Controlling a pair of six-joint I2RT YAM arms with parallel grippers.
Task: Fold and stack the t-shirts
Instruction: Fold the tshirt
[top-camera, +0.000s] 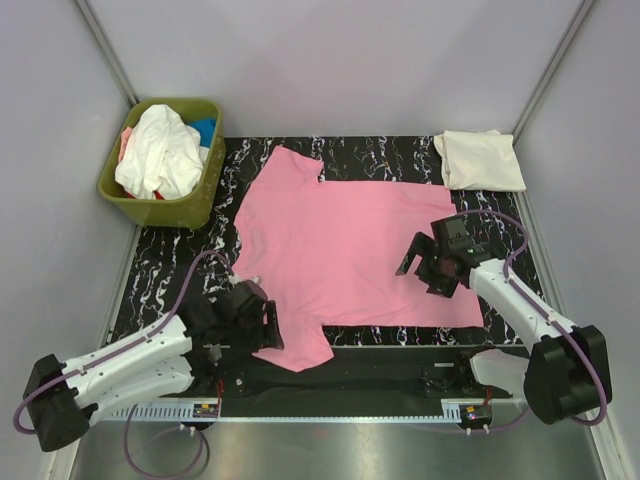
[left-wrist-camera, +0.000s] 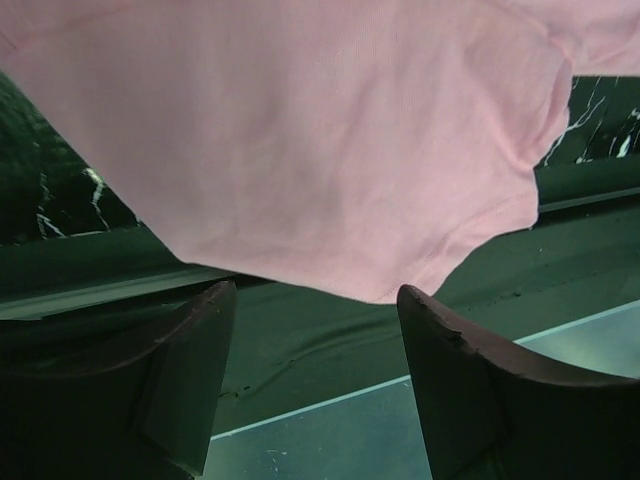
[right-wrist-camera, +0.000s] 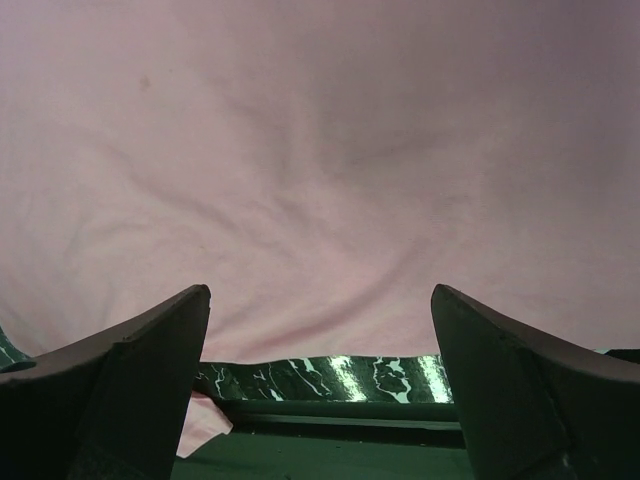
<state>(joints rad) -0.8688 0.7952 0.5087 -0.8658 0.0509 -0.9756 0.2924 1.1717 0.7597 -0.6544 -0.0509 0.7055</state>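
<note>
A bright pink t-shirt (top-camera: 340, 250) lies spread flat on the black marbled mat (top-camera: 390, 155), sleeves at far left and near left. It fills the right wrist view and the upper half of the left wrist view. A folded cream t-shirt (top-camera: 480, 160) lies at the mat's far right corner. White, pink and blue shirts (top-camera: 160, 150) are heaped in the olive bin (top-camera: 190, 205). My left gripper (top-camera: 268, 328) is open and empty beside the near sleeve (left-wrist-camera: 450, 240). My right gripper (top-camera: 425, 272) is open and empty over the shirt's right part, near its hem.
The olive bin stands at the far left, on the mat. Grey walls enclose the table on three sides. A black rail (top-camera: 350, 375) and a steel strip (top-camera: 340, 450) run along the near edge between the arm bases.
</note>
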